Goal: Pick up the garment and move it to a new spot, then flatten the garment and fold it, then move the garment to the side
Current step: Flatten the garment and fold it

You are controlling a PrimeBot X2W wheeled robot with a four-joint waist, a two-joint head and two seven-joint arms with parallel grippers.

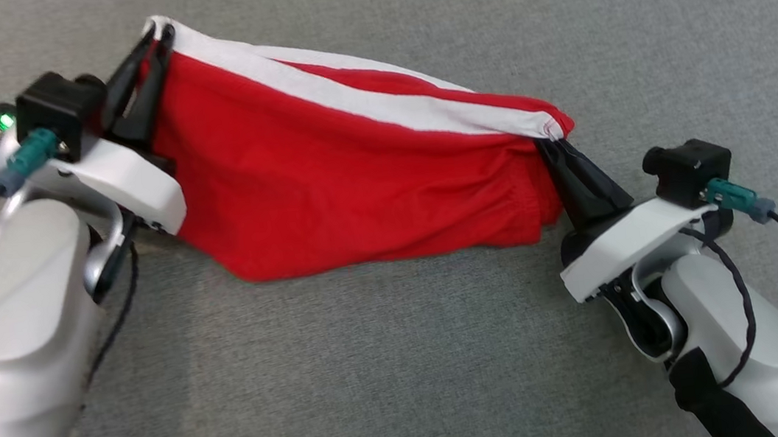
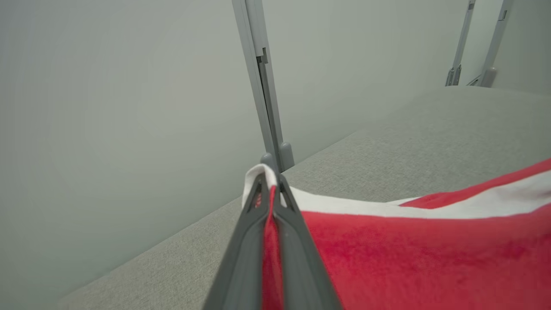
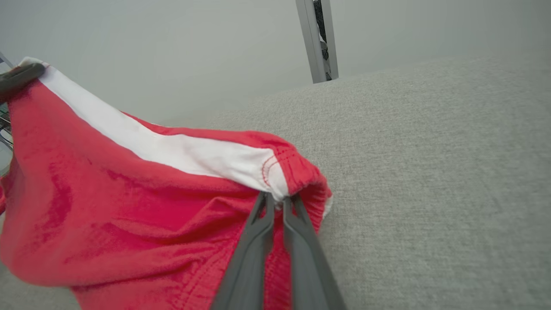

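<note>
The garment is red cloth with a white stripe, and it hangs stretched between my two grippers above the grey surface. My left gripper is shut on its upper left corner, where the white stripe ends. In the left wrist view the left gripper pinches that white edge, with the garment spreading to the right. At the other corner my right gripper is shut on the cloth. The right wrist view shows the right gripper clamped at the seam, the garment sagging left.
A grey fabric surface lies under everything, with open room in front of and behind the cloth. A pale wall and grey metal posts stand at its far edge. Another post rises beyond the surface in the right wrist view.
</note>
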